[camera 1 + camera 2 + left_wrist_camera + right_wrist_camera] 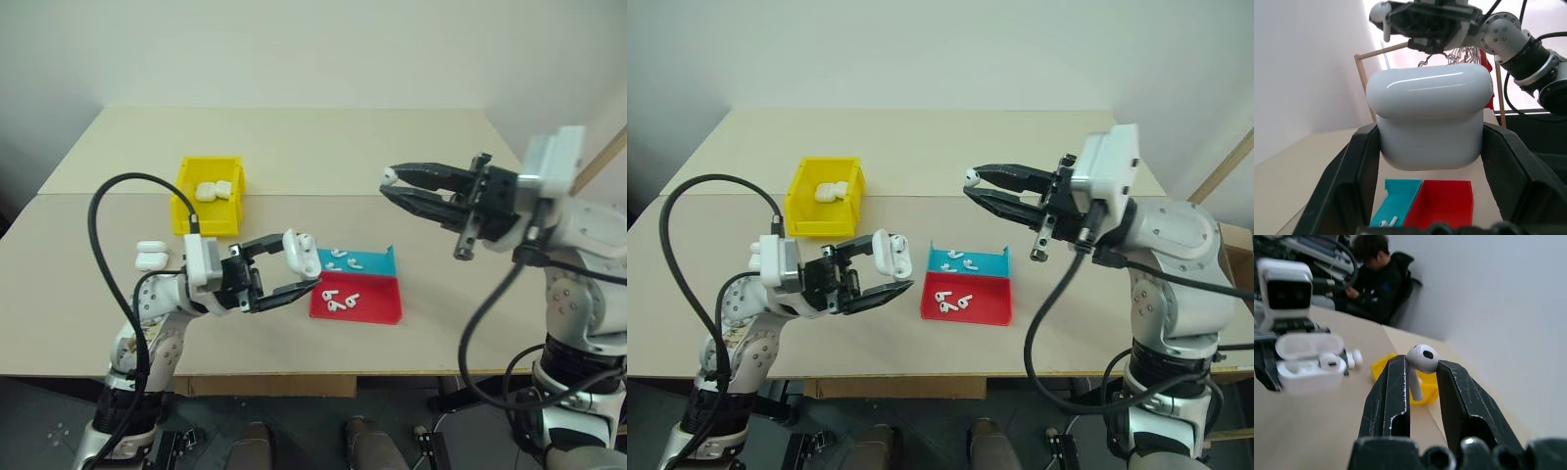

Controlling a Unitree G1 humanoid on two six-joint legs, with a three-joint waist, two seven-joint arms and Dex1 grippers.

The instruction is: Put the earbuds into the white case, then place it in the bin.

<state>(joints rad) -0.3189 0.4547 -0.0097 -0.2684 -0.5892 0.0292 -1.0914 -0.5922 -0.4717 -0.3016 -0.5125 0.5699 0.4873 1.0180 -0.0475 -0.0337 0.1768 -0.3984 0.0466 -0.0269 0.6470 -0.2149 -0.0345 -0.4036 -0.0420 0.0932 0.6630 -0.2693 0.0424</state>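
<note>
Left hand [291, 266] is farther from the head camera than the right one, raised off the counter [294, 147] at about 7 o'clock, and it's clamped on the white case [300, 252]. Lid is flipped open, and from the right wrist camera you can see one earbud already sitting inside it.

Right hand [388, 182] is up at roughly 2 o'clock, pointing across toward the left one, with its fingers pinched on a single earbud [1420, 361], bulb end poking out past the tips. The two hands are well apart.

Below them, around 5 o'clock, the red tray [358, 299] and blue tray [358, 260] sit touching each other, red one nearer, and both have loose earbuds [340, 301] in them.

The bin [208, 196] is at about 10 o'clock with a few white cases lying inside. Two more closed cases [151, 254] sit on the counter at 9 o'clock, just behind the left arm.

Right wrist camera also catches a person seated in a chair in the background.
</note>
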